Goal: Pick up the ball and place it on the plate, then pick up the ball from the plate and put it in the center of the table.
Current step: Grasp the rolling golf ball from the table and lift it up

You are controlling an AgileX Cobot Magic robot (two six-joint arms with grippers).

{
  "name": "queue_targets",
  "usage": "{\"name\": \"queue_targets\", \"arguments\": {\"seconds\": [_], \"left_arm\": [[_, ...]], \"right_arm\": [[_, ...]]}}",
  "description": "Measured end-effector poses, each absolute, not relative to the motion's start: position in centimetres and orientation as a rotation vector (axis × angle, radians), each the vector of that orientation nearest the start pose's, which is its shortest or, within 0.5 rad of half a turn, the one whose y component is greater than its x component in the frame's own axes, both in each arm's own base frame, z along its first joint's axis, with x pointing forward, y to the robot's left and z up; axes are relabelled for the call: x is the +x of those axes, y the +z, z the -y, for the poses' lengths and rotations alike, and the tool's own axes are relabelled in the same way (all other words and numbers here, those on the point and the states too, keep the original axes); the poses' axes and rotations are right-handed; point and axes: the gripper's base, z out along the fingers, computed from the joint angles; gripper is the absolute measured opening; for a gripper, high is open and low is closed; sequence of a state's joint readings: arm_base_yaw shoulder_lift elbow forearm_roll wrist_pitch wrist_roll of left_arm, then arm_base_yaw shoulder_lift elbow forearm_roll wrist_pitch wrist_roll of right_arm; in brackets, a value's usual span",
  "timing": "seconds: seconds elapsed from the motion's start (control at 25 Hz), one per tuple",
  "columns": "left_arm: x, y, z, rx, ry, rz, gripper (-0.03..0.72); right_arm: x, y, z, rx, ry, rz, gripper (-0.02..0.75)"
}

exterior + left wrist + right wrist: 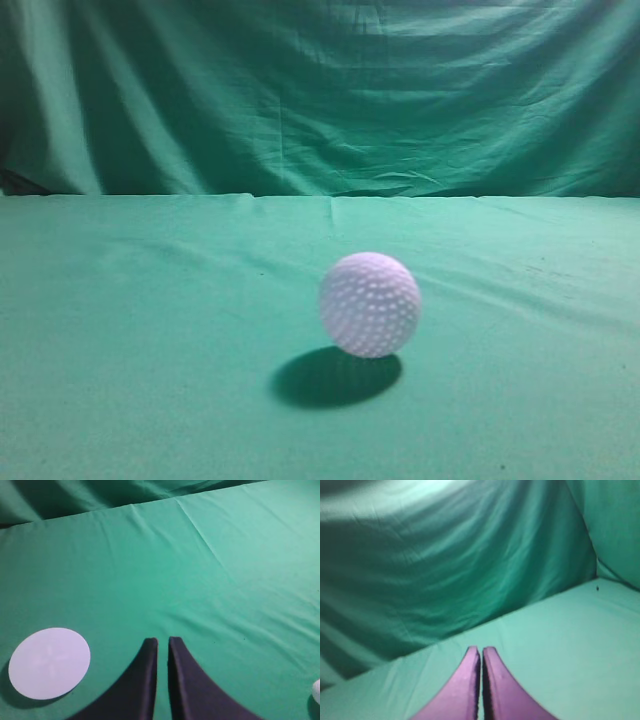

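Observation:
A white dimpled ball rests on the green cloth near the middle of the exterior view. No gripper shows in that view. In the left wrist view a sliver of the ball shows at the right edge, and a flat white round plate lies at the lower left. My left gripper is shut and empty, above the cloth between plate and ball. My right gripper is shut and empty, pointing at the cloth backdrop. Neither ball nor plate shows in the right wrist view.
The green cloth covers the table, and a draped green backdrop rises behind it. Folds and creases run across the cloth.

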State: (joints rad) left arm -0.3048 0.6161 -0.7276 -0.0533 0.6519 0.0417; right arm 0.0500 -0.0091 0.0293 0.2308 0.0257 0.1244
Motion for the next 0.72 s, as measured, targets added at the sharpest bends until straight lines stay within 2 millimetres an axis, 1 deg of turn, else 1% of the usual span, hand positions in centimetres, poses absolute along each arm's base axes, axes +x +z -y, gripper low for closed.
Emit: {"name": "queue_targets", "arguments": {"seconds": [0.08, 0.16, 0.2, 0.32, 0.4, 0.48, 0.6, 0.72], "left_arm": [[9.6, 33.9, 3.3, 0.327, -0.226, -1.986, 0.051], [8.4, 33.0, 3.0, 0.324, -0.228, -1.968, 0.051], [8.0, 32.7, 2.8, 0.323, -0.229, -1.956, 0.051], [6.8, 31.8, 2.4, 0.319, -0.232, -1.928, 0.051], [6.2, 31.3, 2.3, 0.317, -0.233, -1.913, 0.051], [5.8, 30.6, 2.1, 0.32, -0.225, -1.906, 0.051], [5.5, 29.4, 2.0, 0.325, -0.215, -1.92, 0.051], [5.4, 29.0, 1.9, 0.326, -0.213, -1.922, 0.051]], "right_arm": [[5.7, 20.4, -0.3, 0.238, 0.334, -1.486, 0.0], [5.6, 20.7, -0.3, 0.228, 0.327, -1.489, 0.0], [5.5, 21.3, -0.3, 0.201, 0.306, -1.489, 0.0], [4.8, 24.3, -0.5, 0.086, 0.217, -1.507, 0.0], [4.6, 26.2, -0.6, 0.034, 0.182, -1.563, 0.0], [4.7, 27.3, -0.8, 0.013, 0.18, -1.652, 0.0], [4.9, 28.0, -1.0, 0.003, 0.197, -1.741, 0.0], [4.9, 27.9, -1.1, -0.006, 0.21, -1.764, 0.0]]}}
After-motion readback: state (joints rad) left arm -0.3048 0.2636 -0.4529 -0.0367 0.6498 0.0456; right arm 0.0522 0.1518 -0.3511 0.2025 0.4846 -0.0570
